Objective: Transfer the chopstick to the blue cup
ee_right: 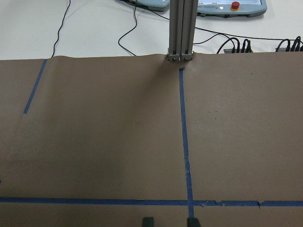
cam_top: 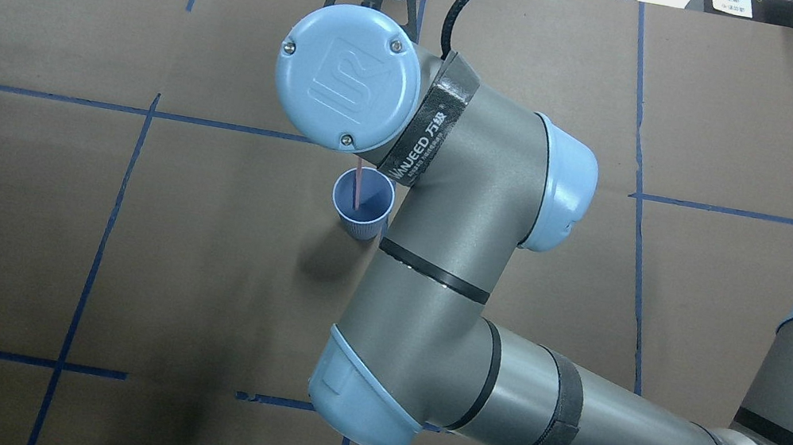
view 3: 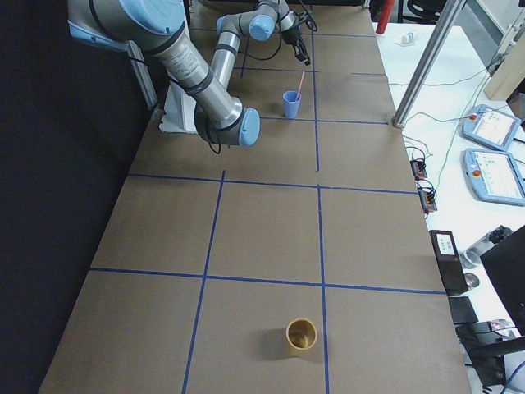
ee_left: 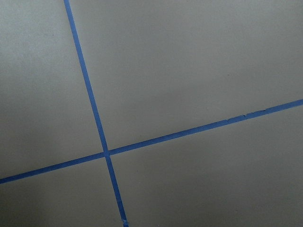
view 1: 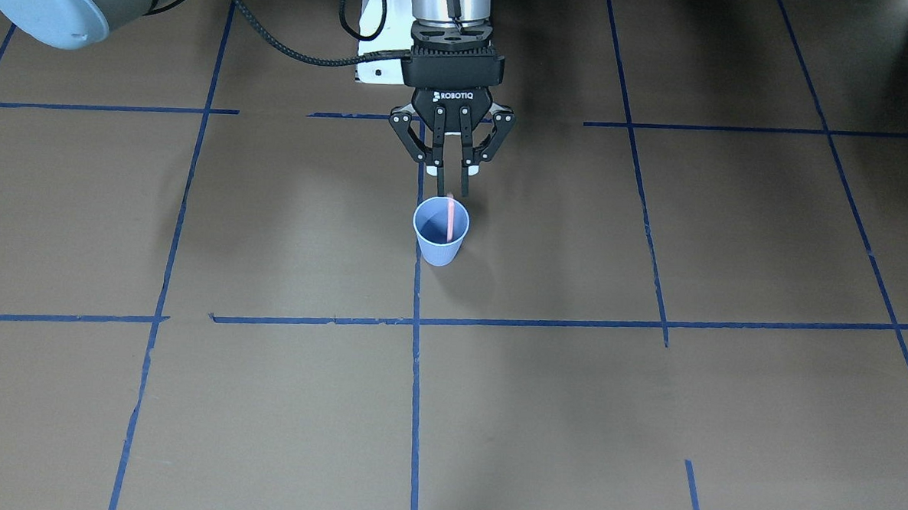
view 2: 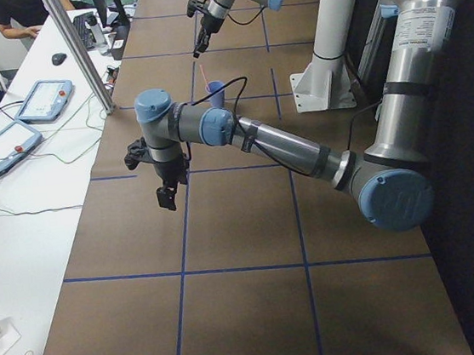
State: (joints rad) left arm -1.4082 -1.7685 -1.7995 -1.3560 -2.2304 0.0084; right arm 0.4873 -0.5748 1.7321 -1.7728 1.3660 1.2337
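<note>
Chopstick (view 1: 450, 218) stands leaning in the blue cup (view 1: 439, 253) on the surface (view 1: 646, 417), right gripper (view 1: 453, 194) just above, fingers (view 1: 441, 179) slightly parted and seemingly empty; looks light, stiff and slick, so I'd pinch its upper end if needed.

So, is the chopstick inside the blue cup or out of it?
In. The pink chopstick stands inside the blue cup, top poking above the rim, below the right gripper.

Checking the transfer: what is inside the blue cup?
A pink chopstick leans in the cup, top sticking above the rim; nothing else shows inside. Overhead, the right arm covers its top.
</note>
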